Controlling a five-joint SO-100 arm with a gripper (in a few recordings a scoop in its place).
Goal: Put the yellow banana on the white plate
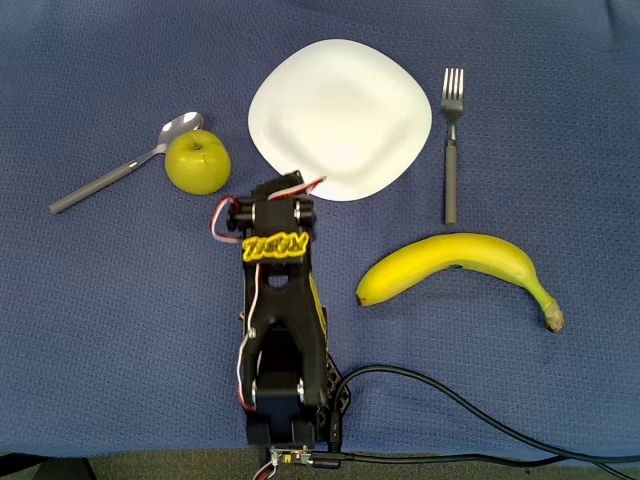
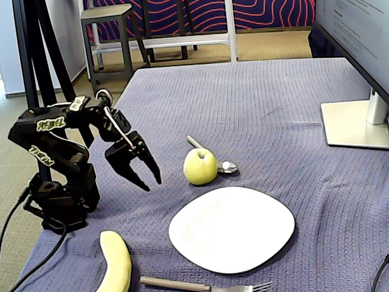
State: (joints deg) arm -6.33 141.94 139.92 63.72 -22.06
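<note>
The yellow banana lies on the blue cloth right of the arm, stem tip toward the right edge; in the fixed view only its blunt end shows, as the banana at the bottom left. The white plate sits bare at the top centre, and the plate is in front of the arm in the fixed view. My gripper hangs above the cloth between apple and plate, pointing down, nearly closed, holding nothing. From overhead the black arm reaches to the plate's near rim and covers the fingers.
A yellow-green apple rests beside a spoon left of the plate. A fork lies right of the plate, above the banana. A monitor foot stands at the cloth's far right. Cables trail from the arm's base.
</note>
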